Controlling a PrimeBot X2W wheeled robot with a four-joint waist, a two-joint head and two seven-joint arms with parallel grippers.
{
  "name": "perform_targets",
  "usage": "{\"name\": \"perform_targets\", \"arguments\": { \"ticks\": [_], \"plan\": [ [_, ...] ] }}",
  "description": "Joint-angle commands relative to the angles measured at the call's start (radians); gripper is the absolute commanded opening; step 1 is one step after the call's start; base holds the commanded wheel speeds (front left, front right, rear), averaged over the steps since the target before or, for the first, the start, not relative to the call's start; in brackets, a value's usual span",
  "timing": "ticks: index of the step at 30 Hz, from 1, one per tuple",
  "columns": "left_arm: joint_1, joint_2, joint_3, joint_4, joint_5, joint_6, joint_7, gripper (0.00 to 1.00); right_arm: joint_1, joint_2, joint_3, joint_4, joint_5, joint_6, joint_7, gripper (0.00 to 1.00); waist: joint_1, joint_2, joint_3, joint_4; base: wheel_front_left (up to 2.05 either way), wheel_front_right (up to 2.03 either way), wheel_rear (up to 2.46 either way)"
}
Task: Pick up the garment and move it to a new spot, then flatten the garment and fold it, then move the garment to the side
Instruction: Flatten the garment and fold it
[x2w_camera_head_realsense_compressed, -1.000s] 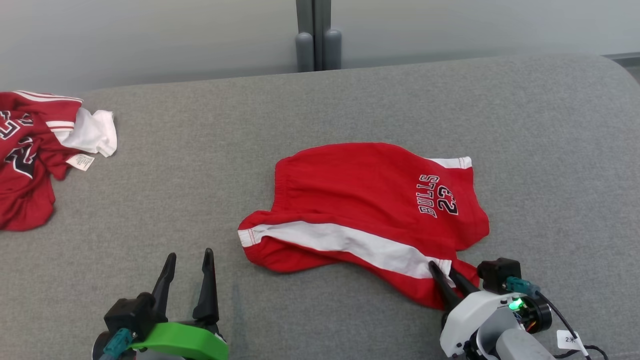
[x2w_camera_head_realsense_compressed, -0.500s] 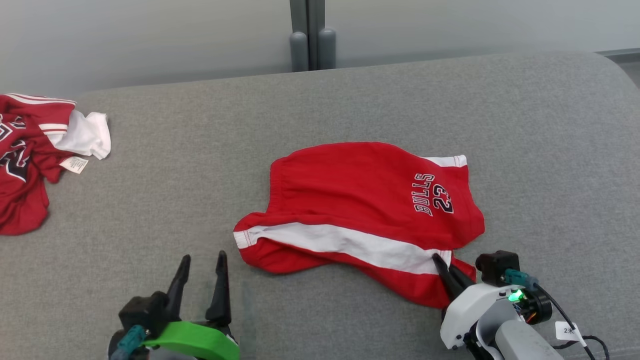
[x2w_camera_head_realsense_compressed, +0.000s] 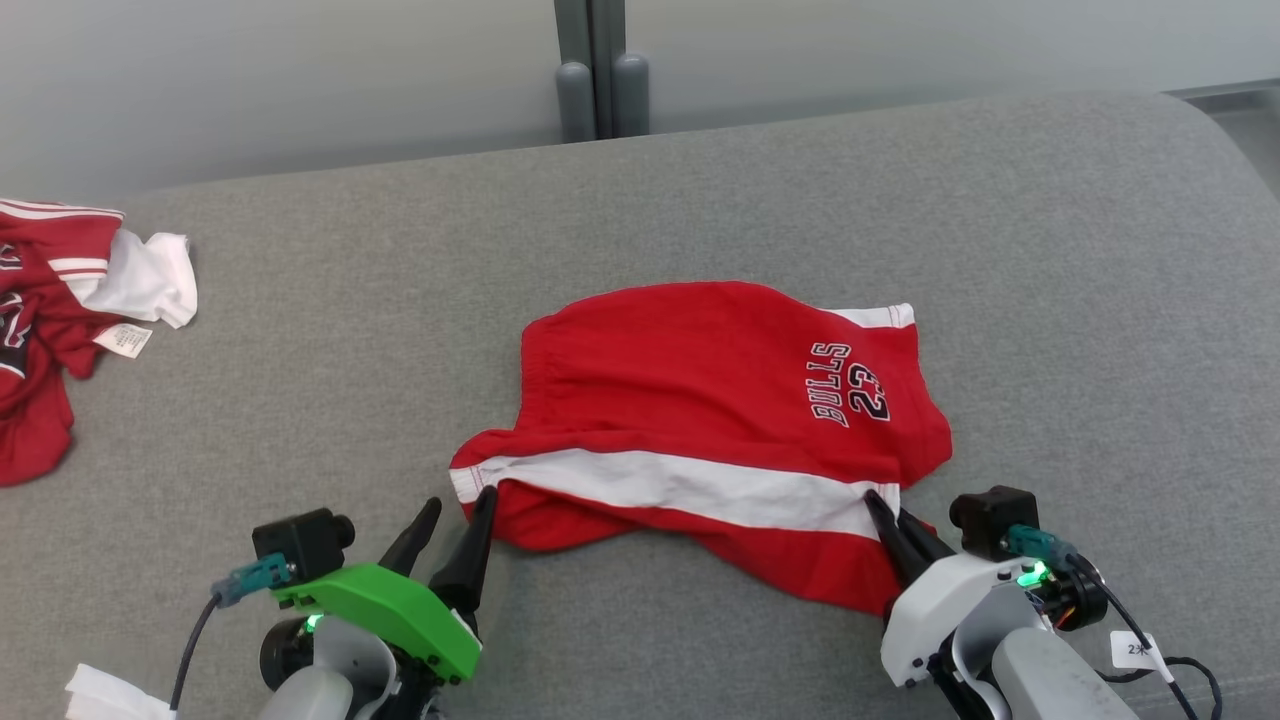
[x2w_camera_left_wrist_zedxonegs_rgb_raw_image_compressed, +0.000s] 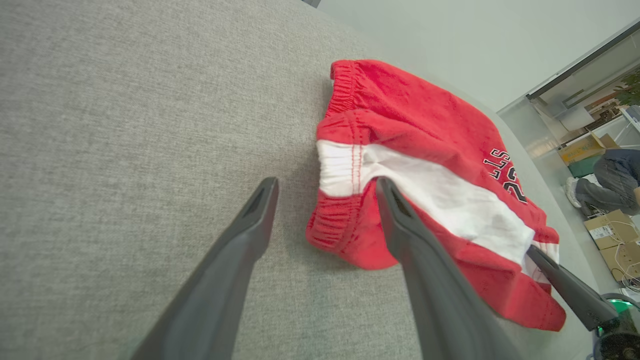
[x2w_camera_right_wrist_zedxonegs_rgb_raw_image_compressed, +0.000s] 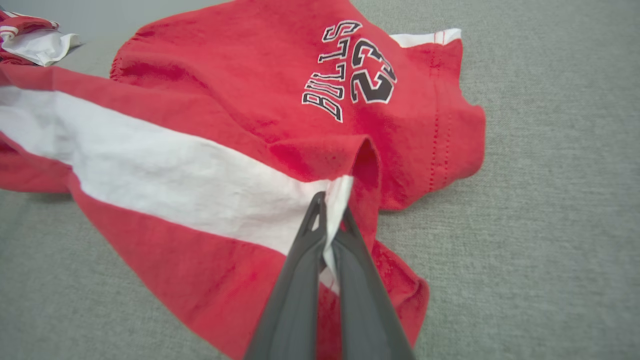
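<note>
Far left of the head view: a second garment (x2w_camera_head_realsense_compressed: 40, 380), red and white, lies crumpled on the grey cushion (x2w_camera_head_realsense_compressed: 300, 350), well apart from the work.

Lower left: the left gripper (x2w_camera_head_realsense_compressed: 461, 498) has its fingers spread wide. One fingertip is at the waistband corner of the red shorts (x2w_camera_head_realsense_compressed: 700, 400), and the other is over bare cushion. The left wrist view shows nothing between the fingers yet.

Centre: the shorts lie mostly flat, with the white stripe along the near edge.

Lower right: the right gripper (x2w_camera_head_realsense_compressed: 885, 505) is pressed together, pinching the hem at the end of the white stripe.

Procedure, as judged: advance the left gripper until the waistband corner sits between both fingers. Close on all layers. Then raise both grippers together, keeping the near edge taut.

Pose: the left arm enters from the bottom edge with its fingers angled up and to the right. The right arm enters from the lower right corner with its fingers angled up and to the left.
</note>
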Motion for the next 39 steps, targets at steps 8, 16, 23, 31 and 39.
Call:
{"name": "perform_targets", "arguments": {
  "ticks": [8,16,23,31,39],
  "plan": [
    [-0.055,0.079,-0.104,-0.031,-0.151,-0.004,-0.007,1.00,0.015,-0.004,0.019,-0.018,0.001,-0.001,0.011,0.00,0.0000,0.0000,0.002,-0.015,0.00,0.00,0.00],
    [-0.106,0.115,-0.197,-0.010,-0.218,-0.004,-0.031,1.00,0.018,-0.003,0.023,-0.026,-0.004,-0.001,0.018,0.00,0.0000,0.0000,0.005,-0.022,0.00,0.00,0.00],
    [-0.162,0.124,-0.255,0.023,-0.262,-0.004,-0.068,0.38,0.015,-0.003,0.031,-0.035,-0.002,-0.001,0.020,0.00,0.0000,0.0000,0.013,-0.029,0.00,0.00,0.00],
    [-0.226,0.118,-0.324,0.083,-0.292,-0.004,-0.098,0.00,0.005,-0.003,0.036,-0.046,-0.001,-0.001,0.020,0.00,0.0000,0.0000,0.029,-0.034,0.00,0.00,0.00],
    [-0.272,0.142,-0.364,0.076,-0.294,-0.004,-0.187,0.00,-0.013,-0.003,0.033,-0.083,0.013,-0.001,0.001,0.00,0.0000,0.0000,0.032,-0.042,0.00,0.00,0.00]
  ]
}}
